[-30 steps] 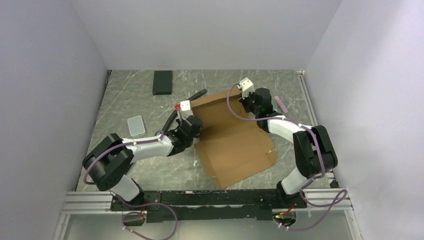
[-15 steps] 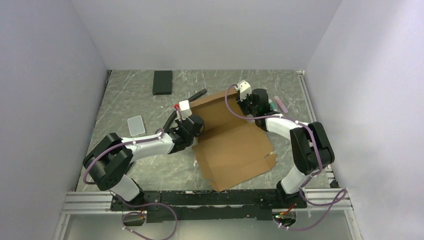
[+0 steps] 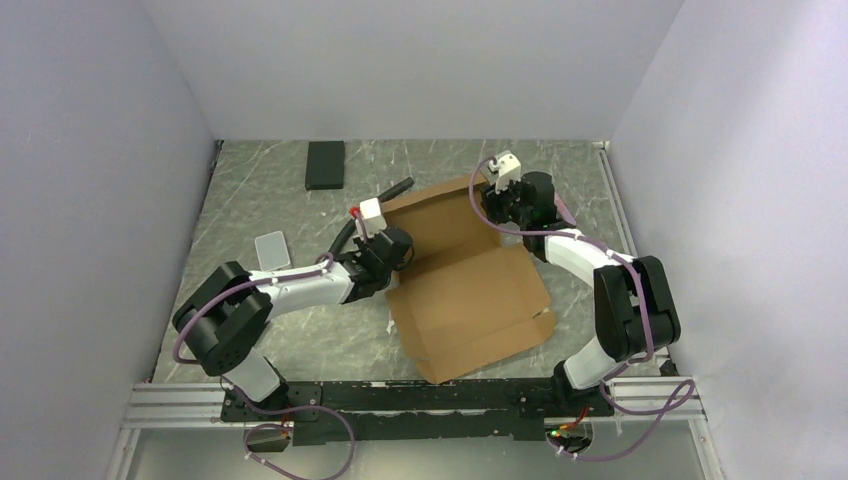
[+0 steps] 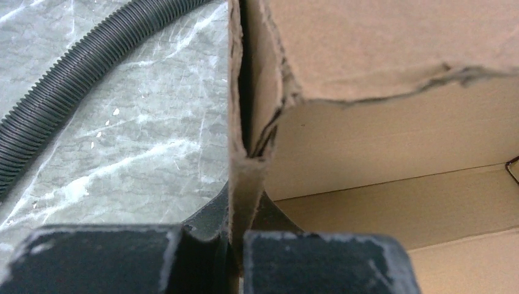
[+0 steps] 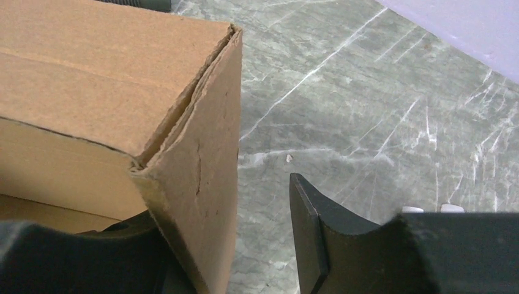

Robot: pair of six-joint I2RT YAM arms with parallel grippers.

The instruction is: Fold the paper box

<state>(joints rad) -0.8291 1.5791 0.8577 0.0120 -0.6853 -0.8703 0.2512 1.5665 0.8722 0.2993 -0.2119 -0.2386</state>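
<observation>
Left gripper (image 4: 235, 240) clamps one side wall of the paper box (image 3: 470, 292); right gripper (image 5: 227, 245) straddles the opposite wall, fingers apart, and should close squarely before folding inward.

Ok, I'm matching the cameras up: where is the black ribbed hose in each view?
Top external: black ribbed hose lies by the paper box's far left corner.
Left wrist: upper left, beside the box's wall.
Right wrist: perhaps the dark sliver at the top edge; cannot tell.
Shared landmark: the paper box's upright wall.
</observation>
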